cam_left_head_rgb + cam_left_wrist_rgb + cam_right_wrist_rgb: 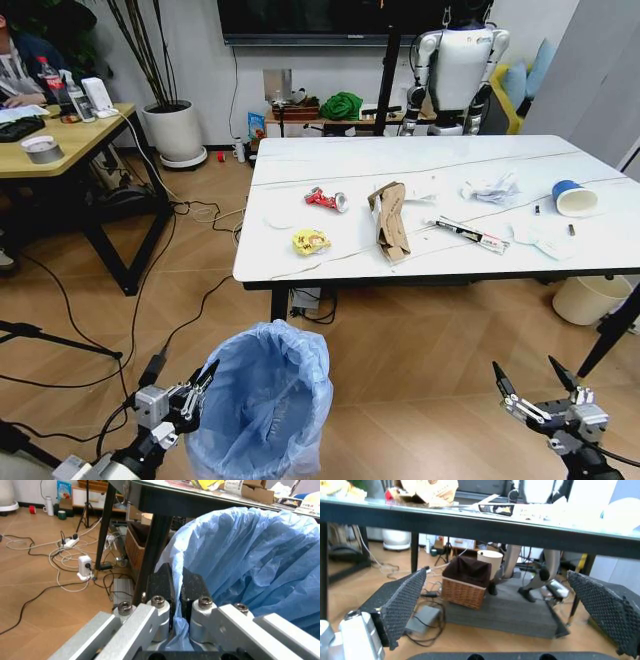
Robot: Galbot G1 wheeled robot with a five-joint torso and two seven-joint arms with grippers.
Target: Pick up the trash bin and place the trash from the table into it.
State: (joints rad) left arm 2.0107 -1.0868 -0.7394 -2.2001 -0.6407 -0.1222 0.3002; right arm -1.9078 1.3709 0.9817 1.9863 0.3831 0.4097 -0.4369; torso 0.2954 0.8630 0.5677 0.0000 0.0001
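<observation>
The trash bin (pixel 262 405), lined with a crinkled light-blue bag, is in front of the table at lower left in the head view. My left gripper (pixel 200 385) is shut on its bag rim (pixel 176 592). On the white marble table (pixel 440 262) lies the trash: a crushed red can (pixel 326 199), a yellow wrapper (pixel 311 241), folded brown cardboard (pixel 390 222), crumpled white paper (pixel 492 188), a blue-and-white paper cup (pixel 574 198) and a printed strip (pixel 470 235). My right gripper (pixel 535 385) hangs open at lower right, below table height, nothing between its fingers (pixel 400 603).
A tan wooden desk (pixel 60 150) stands at far left, with cables across the floor (pixel 170 290). A cream bin (pixel 588 298) sits under the table's right end. A wicker basket (pixel 465 583) and a grey mat lie under the table. Another robot (pixel 458 65) stands behind.
</observation>
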